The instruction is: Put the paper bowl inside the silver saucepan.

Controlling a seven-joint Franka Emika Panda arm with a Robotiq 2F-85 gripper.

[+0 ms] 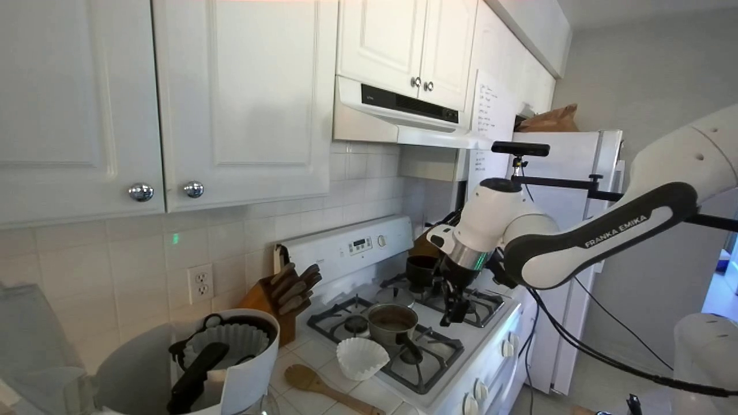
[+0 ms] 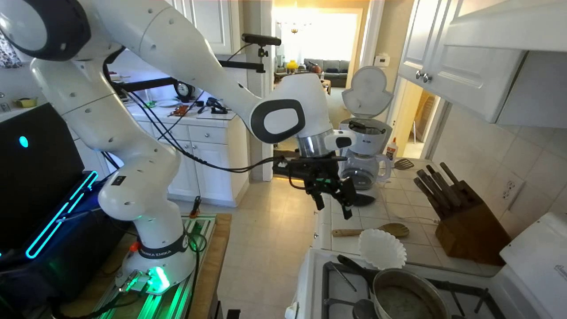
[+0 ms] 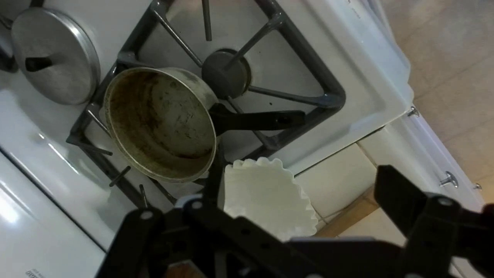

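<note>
My gripper [image 2: 333, 212] spread wide, holding nothing. Fluted white paper bowl [image 3: 267, 197] lies over seam of tiled counter [image 3: 335, 181] and stove [image 3: 357, 87], just beside silver saucepan [image 3: 170, 117]. Likely featherlight, floppy, easily crushed; I'd pinch rim softly.

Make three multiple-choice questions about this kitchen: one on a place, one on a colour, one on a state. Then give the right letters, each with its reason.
1. Where is the paper bowl relative to the saucepan?
A. Inside it
B. Outside it
C. Covering it

2. What colour is the knife block?
A. Brown
B. White
C. Green

3. How does the gripper stand?
A. Shut on the paper bowl
B. Shut on the saucepan
C. Open, holding nothing

1 B: the wrist view shows the paper bowl beyond the saucepan's rim.
2 A: both exterior views show brown wood.
3 C: its fingers stand apart, away from the paper bowl in both exterior views.
</note>
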